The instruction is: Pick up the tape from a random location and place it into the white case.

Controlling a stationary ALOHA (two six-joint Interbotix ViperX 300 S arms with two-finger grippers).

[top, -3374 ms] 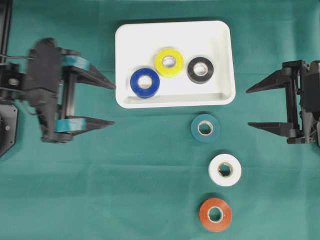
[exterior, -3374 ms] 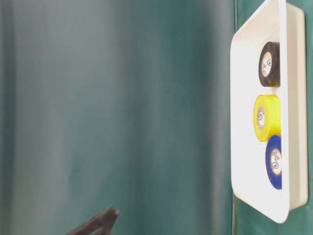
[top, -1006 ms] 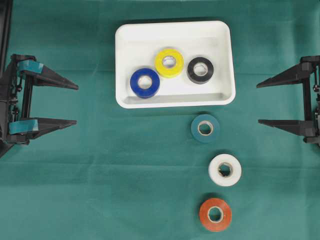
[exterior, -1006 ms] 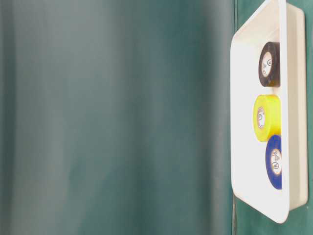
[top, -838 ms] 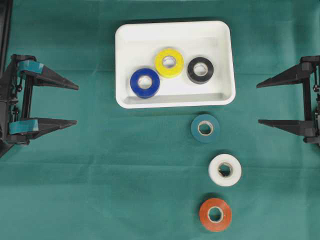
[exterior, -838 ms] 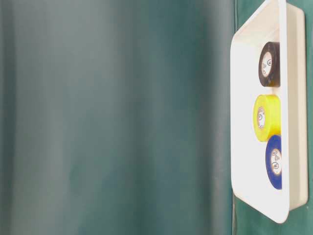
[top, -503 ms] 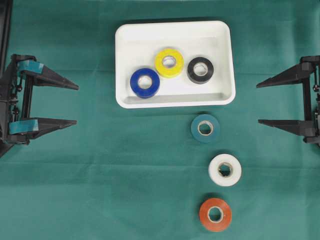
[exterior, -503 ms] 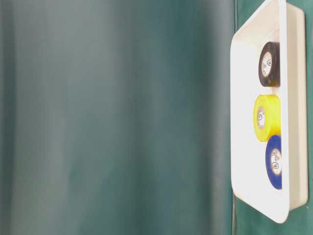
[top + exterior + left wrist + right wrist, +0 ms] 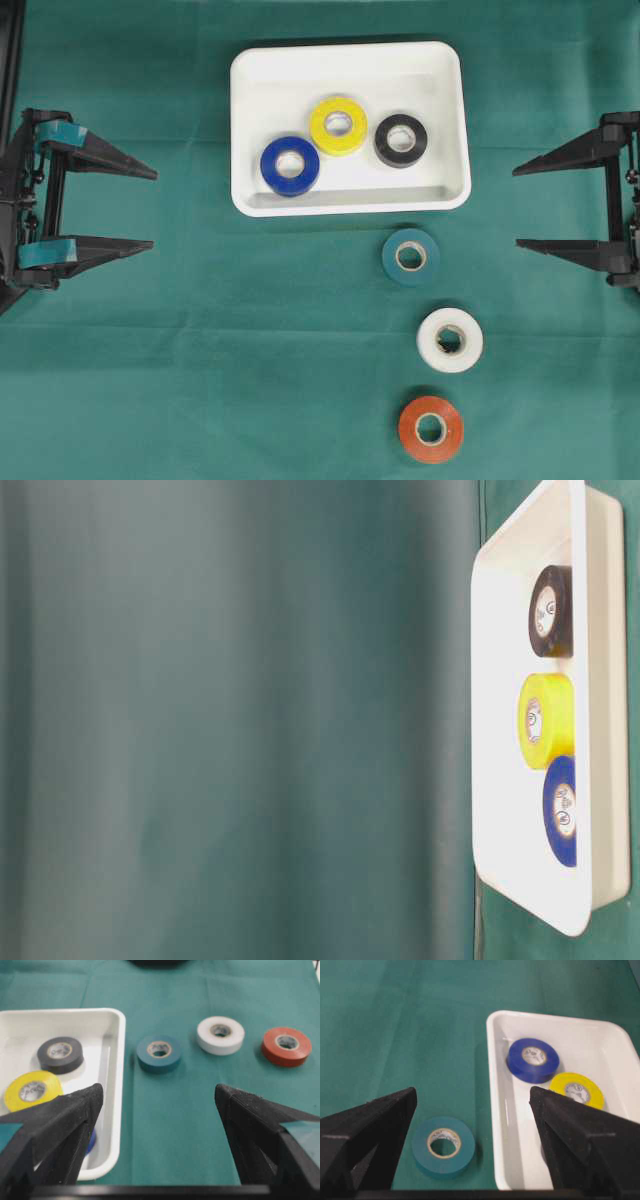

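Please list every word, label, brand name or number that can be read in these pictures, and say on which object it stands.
No text can be read.
Inner core labels of the black roll, yellow roll and blue roll in the white case: small printed marks, too small and blurred to read.
Teal roll on the cloth: faint print inside its core, unreadable.
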